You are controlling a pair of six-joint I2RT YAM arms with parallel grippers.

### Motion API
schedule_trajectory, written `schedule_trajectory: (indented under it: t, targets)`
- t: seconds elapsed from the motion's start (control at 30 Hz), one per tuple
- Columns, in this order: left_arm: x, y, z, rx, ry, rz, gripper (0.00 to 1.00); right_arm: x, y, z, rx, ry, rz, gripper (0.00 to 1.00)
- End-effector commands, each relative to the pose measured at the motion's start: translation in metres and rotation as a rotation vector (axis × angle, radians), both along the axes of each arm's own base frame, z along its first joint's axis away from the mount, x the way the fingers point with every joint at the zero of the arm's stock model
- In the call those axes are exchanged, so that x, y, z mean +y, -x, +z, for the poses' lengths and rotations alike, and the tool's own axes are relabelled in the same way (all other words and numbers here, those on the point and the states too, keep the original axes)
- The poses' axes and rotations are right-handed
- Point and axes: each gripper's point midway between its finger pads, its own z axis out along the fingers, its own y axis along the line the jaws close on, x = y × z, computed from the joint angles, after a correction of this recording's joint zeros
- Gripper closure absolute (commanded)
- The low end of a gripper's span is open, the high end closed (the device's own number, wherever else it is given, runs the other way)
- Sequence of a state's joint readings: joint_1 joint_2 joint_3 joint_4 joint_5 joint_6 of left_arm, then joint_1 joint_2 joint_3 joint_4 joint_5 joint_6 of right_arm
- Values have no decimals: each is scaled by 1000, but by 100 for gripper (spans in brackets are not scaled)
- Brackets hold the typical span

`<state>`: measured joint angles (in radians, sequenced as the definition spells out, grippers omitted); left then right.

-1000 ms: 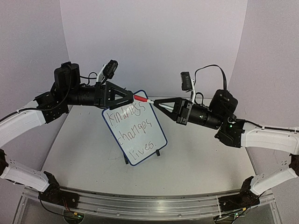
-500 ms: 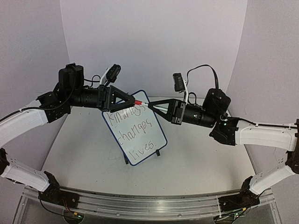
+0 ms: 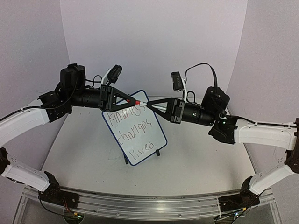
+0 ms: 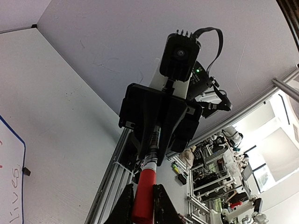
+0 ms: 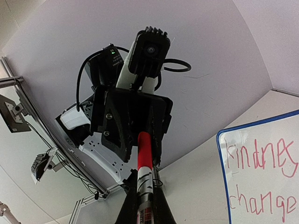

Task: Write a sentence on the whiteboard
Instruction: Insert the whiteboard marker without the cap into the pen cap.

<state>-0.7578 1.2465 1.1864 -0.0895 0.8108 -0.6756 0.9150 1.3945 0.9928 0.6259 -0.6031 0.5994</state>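
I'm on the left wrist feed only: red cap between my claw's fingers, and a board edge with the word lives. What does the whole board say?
Observer: The top view shows the sentence on the whiteboard: "kindness changes lives." in three red lines.
Operator: Is the board held?
Observer: No, it stands alone on its feet on the table; the left claw and right claw meet in the air, over its top edge in that view.
Operator: What does the right claw grip?
Observer: The right wrist view shows it shut on the white, printed barrel of the marker.
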Motion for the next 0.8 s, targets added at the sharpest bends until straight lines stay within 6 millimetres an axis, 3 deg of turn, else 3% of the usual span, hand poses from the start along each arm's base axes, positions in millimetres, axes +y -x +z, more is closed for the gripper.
schedule_trajectory:
  t: [0.0,0.07,0.77]
  targets:
    - [0,-1,17,-45,20,1,96,3,0,18,-32,-33,18,100]
    - [0,-1,15,-48,17,0,100,4,-1,17,-30,-32,17,100]
    - [-8,8,-5,-31,6,-79,100,38,-14,17,3,-84,61,100]
